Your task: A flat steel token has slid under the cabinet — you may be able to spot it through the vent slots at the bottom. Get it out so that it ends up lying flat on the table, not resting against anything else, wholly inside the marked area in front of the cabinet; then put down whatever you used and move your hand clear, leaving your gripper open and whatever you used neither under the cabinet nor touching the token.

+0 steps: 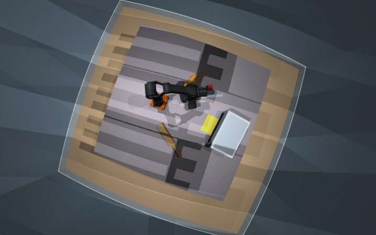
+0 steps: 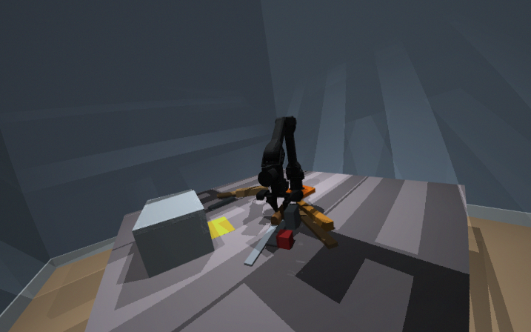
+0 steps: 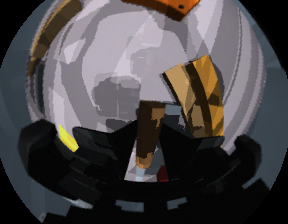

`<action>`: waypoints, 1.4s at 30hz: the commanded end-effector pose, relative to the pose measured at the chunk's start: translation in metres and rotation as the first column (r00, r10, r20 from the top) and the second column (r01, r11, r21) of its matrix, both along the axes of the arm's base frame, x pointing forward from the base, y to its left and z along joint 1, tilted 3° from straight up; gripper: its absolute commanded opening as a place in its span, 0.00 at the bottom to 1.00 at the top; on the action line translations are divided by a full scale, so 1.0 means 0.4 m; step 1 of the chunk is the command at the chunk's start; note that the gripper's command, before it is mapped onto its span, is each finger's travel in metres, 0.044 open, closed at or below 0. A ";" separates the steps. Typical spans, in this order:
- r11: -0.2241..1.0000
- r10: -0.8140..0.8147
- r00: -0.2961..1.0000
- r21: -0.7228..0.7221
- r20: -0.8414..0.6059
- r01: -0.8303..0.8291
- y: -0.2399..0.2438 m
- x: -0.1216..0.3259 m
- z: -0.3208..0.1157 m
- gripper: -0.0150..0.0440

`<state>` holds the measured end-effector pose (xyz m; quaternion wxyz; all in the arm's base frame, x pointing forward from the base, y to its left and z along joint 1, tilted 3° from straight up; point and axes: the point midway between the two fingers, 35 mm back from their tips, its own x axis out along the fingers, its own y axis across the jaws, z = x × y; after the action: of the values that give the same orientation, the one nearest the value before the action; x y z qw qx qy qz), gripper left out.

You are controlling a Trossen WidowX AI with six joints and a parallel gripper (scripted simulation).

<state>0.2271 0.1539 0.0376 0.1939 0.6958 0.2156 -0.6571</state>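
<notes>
My gripper [image 1: 202,92] [image 2: 281,209] [image 3: 148,123] is shut on the brown handle [image 2: 275,218] of a tool with a long thin grey blade [image 1: 214,96] [image 2: 258,247] [image 3: 140,174]. The blade points out past the fingers; its height over the table is hard to judge. A red cube [image 1: 210,87] [image 2: 285,238] [image 3: 162,174] and a dark grey block [image 2: 291,216] are close beside the handle and blade; whether they are joined is unclear. The pale cabinet [image 1: 231,134] [image 2: 176,251] stands away from the blade. The yellow marked area [image 1: 208,124] [image 2: 223,227] [image 3: 68,138] lies before it. The token is not visible.
Two brown bars [image 1: 191,78] [image 2: 318,216] [image 3: 207,90] lie beside the gripper. A long wooden piece [image 1: 165,134] [image 2: 250,190] and a flat grey bar [image 1: 188,143] [image 2: 222,203] lie off to one side of the marked area.
</notes>
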 end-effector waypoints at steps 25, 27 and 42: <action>0.999 0.036 0.999 0.027 -0.013 -0.035 0.034 -0.009 0.003 0.25; 0.999 0.042 0.999 0.027 -0.013 -0.042 0.034 -0.009 0.003 0.25; 0.987 0.157 0.988 0.022 -0.004 -0.157 0.034 -0.009 0.003 0.25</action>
<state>0.2255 0.1639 0.0382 0.2277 0.6825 0.2589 -0.6444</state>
